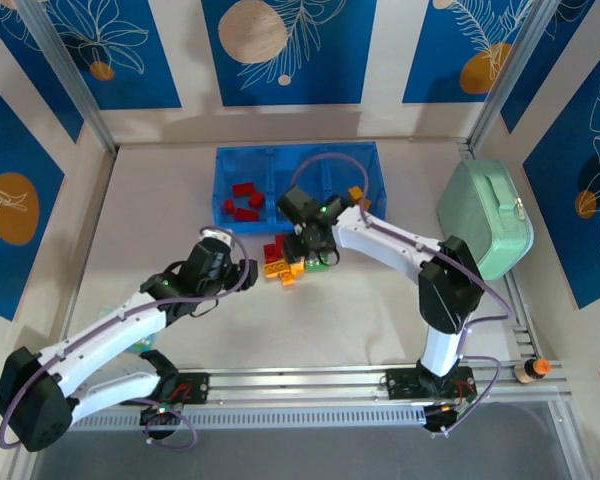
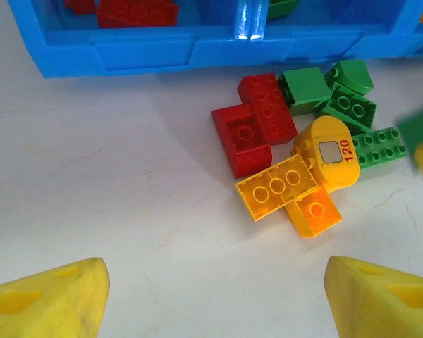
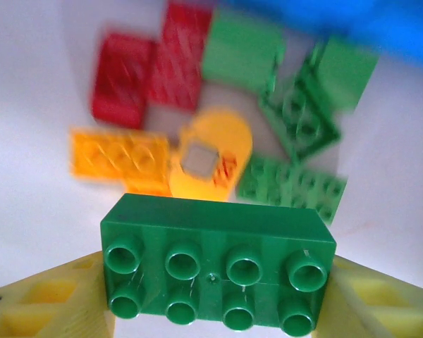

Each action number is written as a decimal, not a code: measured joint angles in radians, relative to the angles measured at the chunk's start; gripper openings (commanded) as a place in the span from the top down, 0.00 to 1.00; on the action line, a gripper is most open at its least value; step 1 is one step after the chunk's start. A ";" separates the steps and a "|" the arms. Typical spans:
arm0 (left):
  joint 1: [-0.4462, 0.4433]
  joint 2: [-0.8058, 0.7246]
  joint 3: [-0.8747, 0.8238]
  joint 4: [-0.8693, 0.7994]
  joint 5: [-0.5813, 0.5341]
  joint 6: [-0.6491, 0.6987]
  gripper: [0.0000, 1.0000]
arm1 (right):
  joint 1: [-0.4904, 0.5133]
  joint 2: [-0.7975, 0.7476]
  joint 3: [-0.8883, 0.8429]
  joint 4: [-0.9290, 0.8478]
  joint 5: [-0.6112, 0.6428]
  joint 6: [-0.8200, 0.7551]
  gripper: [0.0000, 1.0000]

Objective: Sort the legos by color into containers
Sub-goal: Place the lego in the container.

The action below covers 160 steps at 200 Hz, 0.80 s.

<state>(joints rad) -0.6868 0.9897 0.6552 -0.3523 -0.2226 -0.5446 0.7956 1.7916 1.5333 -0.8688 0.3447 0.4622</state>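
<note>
Right wrist: right hand clamps green lego aloft.

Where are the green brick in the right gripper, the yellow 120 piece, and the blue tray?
green brick [image 3: 218, 264]: right wrist view, middle of its front face.
yellow 120 piece [image 2: 327, 160]: left wrist view, domed top near grey panel.
blue tray [image 2: 144, 53]: left wrist view, near wall.

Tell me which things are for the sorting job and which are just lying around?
For the job: loose legos, green brick being held, blue tray.
Just lying about: mint-green case, small orange-capped thing.
</note>
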 measured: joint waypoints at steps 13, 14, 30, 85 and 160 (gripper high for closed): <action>0.000 -0.015 -0.005 -0.007 -0.003 -0.002 0.21 | -0.034 0.019 0.109 -0.017 -0.002 0.000 0.55; 0.000 -0.017 -0.005 -0.008 -0.004 -0.002 0.21 | -0.036 0.021 0.115 -0.017 -0.002 0.000 0.55; 0.000 -0.040 -0.016 -0.020 -0.008 -0.007 0.21 | -0.080 0.088 0.265 -0.032 -0.011 -0.002 0.55; 0.002 -0.156 -0.049 -0.097 -0.024 -0.009 0.21 | -0.153 0.444 0.665 -0.120 -0.019 -0.010 0.55; 0.002 -0.209 -0.049 -0.169 -0.058 -0.004 0.21 | -0.198 0.627 0.937 -0.240 -0.008 -0.015 0.15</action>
<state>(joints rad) -0.6846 0.7807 0.6064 -0.5209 -0.2802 -0.5488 0.5972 2.4184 2.4699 -1.1088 0.3363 0.4473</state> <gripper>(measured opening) 0.789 0.756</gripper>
